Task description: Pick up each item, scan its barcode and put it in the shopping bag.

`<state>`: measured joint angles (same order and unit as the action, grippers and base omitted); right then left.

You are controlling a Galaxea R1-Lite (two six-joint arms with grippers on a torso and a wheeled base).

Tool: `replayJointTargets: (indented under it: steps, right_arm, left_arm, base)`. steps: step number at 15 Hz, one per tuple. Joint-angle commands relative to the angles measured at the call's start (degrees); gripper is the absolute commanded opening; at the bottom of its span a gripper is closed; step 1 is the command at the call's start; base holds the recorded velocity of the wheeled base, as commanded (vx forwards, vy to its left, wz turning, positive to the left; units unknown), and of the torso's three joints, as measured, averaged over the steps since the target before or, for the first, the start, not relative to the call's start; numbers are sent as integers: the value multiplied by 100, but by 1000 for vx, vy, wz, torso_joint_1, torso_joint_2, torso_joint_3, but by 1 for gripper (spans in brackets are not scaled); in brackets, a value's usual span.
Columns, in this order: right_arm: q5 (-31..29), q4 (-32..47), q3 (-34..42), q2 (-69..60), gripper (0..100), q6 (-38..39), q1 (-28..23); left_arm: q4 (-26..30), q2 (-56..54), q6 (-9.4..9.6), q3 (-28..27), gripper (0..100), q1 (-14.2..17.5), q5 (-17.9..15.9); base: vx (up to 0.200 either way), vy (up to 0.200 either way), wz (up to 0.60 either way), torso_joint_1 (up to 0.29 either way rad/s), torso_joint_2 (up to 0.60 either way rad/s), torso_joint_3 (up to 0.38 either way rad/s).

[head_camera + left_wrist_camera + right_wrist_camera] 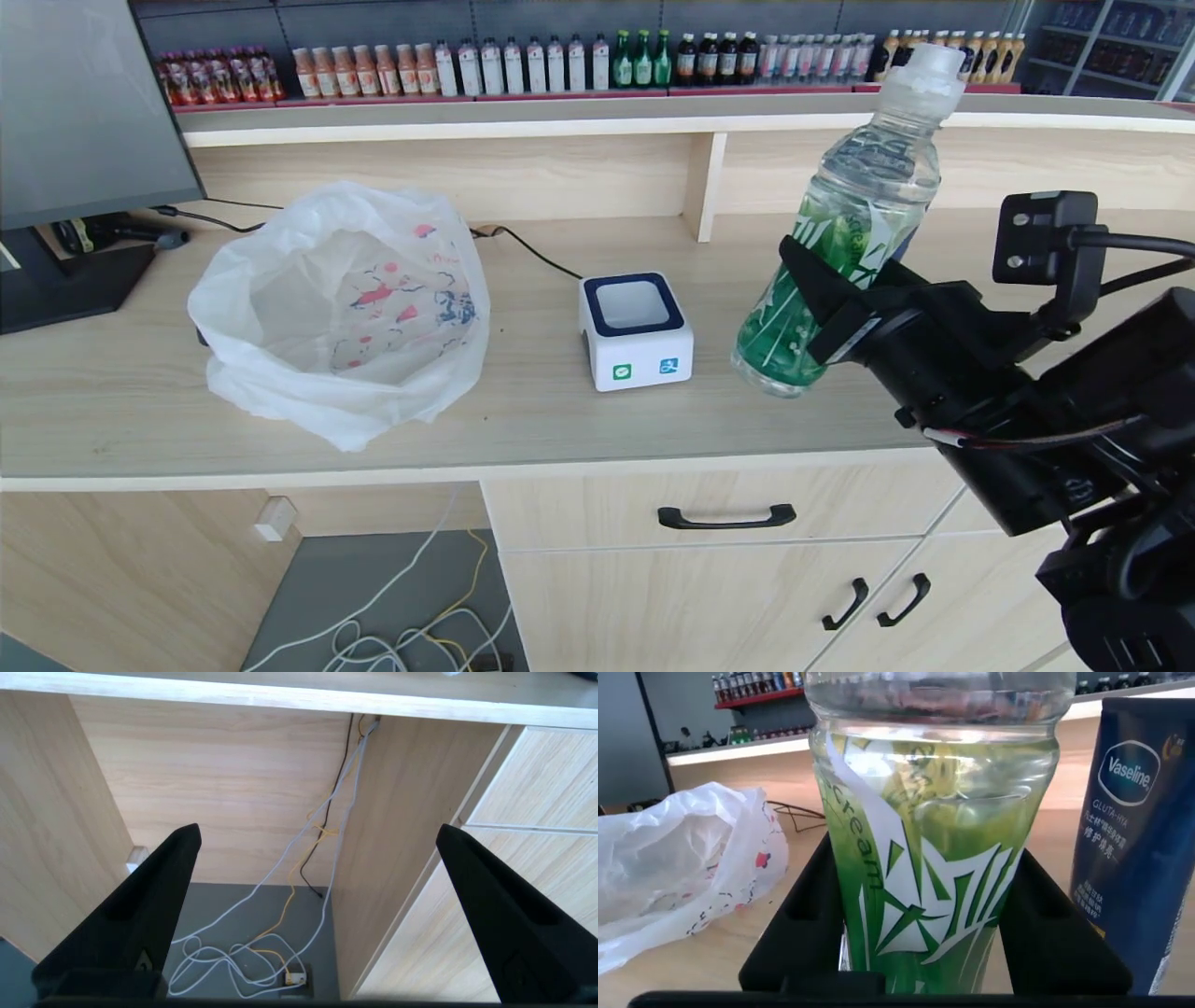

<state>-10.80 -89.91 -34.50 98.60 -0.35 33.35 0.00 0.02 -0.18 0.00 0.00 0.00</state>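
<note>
Green-labelled bottle (868,177), clamped in the right hand (826,280) by the right bench (560,420) edge, likely needs its barcode shown to the scanner (635,331) next.

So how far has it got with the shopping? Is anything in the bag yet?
Early days. Nothing shows inside the shopping bag, so no item looks finished. In hand: the right claw grips a green-labelled bottle, lifted off the counter to the right of the scanner. Left to do: scan and bag that bottle, then the blue container standing by it. The left claw hangs open below the counter.
</note>
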Motion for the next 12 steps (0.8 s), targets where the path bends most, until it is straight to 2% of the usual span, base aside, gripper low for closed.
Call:
replayJointTargets:
  steps: [1,4,12]
  right_arm:
    - [-1,-9,-4,-51,0,-9,-13]
    - [8,-9,-66,-7,0,9,-13]
    - [34,-9,-224,-165,0,-132,-31]
  left_arm:
    - [0,-2,-8,0,100,0,0]
    - [0,-2,-17,0,100,0,0]
    - [0,-2,-43,0,100,0,0]
  base:
    - [0,0,0,0,0,0]
    - [0,0,0,0,0,0]
    - [0,200,0,8,3,2]
